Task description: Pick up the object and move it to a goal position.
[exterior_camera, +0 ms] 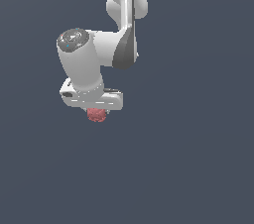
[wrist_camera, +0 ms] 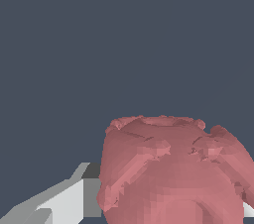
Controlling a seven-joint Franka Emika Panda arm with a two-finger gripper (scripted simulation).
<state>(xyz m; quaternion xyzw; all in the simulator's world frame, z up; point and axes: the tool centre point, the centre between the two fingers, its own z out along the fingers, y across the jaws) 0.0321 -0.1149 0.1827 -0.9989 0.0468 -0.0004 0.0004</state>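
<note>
A white robot arm (exterior_camera: 94,54) reaches down over a plain dark grey surface (exterior_camera: 198,158). Its hand (exterior_camera: 96,114) is clamped on the object (exterior_camera: 96,115) (a small, lumpy pinkish-red blob), which sticks out just below the hand between its fingers (wrist_camera: 64,200)

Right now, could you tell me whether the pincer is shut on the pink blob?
Shut on it: the pink blob sits against a pincer finger.
</note>
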